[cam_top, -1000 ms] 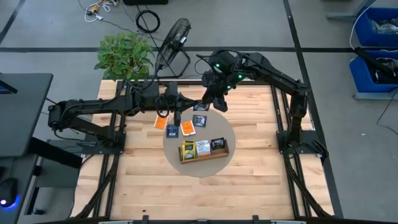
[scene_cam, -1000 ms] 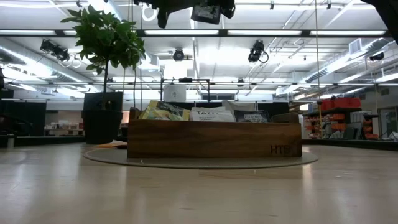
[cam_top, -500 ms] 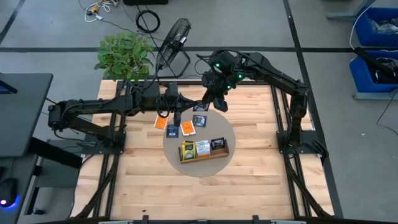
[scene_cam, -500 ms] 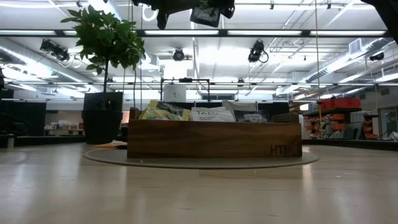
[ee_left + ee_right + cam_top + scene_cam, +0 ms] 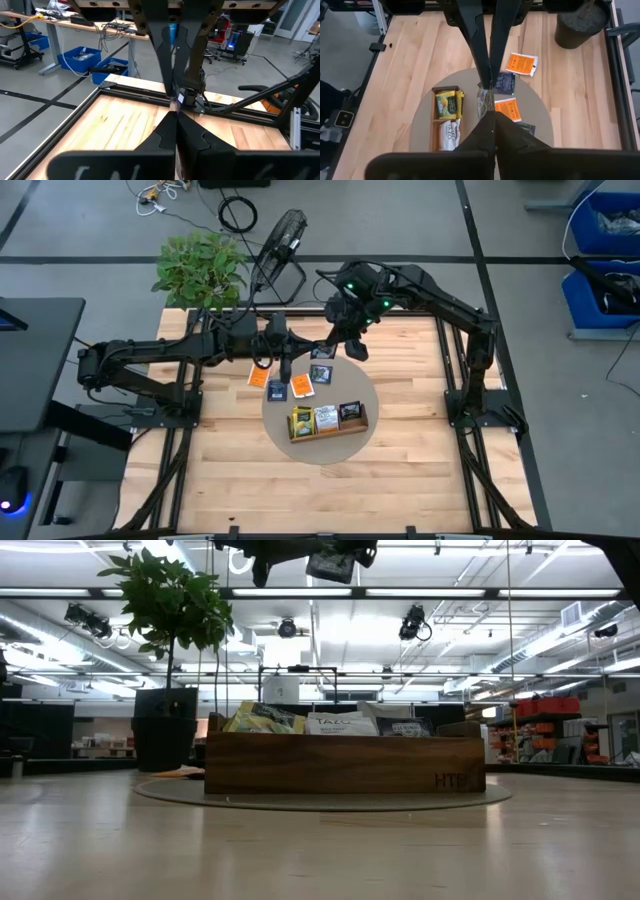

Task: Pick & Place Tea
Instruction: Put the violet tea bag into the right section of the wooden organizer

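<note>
The right gripper (image 5: 490, 100) has its fingers (image 5: 479, 45) pinched together above the round mat (image 5: 540, 112). Orange tea packets (image 5: 520, 64) lie on the tabletop (image 5: 420, 60); the wooden tray (image 5: 436, 131) holds yellow and white packets.

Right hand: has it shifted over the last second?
No. In the high view the right hand sits at the same spot beyond the wooden tray, only closing.

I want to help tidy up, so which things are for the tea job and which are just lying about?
For the job:
- loose tea packets on the round mat
- wooden tray with packets in it
- right gripper and left gripper, raised over the table

Just lying about:
- potted plant
- fan
- blue bins
- floor cables
</note>
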`<state>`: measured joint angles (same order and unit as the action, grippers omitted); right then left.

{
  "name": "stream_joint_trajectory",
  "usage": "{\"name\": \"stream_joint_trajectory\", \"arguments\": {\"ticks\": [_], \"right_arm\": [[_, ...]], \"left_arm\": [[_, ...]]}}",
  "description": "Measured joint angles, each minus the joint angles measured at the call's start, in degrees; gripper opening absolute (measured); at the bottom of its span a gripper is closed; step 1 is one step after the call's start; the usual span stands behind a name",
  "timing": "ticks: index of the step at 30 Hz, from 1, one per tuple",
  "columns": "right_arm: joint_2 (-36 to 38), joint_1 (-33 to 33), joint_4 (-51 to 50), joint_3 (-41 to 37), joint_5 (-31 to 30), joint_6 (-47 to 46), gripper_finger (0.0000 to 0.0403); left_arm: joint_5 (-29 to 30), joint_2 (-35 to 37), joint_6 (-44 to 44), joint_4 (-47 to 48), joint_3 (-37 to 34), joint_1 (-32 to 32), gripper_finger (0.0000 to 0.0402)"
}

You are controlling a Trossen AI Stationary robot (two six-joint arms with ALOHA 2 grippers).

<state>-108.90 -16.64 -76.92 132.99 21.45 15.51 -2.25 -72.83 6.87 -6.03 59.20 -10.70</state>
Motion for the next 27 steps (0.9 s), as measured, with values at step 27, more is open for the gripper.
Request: {"name": "stream_joint_trajectory", "arguments": {"ticks": [27], "right_arm": [[5.26, 2.67, -5.6, -12.75, -2.58, -0.01, 0.0]], "left_arm": [[2.7, 0.08, 0.34, 2.01, 0.0, -0.13, 0.0112]]}}
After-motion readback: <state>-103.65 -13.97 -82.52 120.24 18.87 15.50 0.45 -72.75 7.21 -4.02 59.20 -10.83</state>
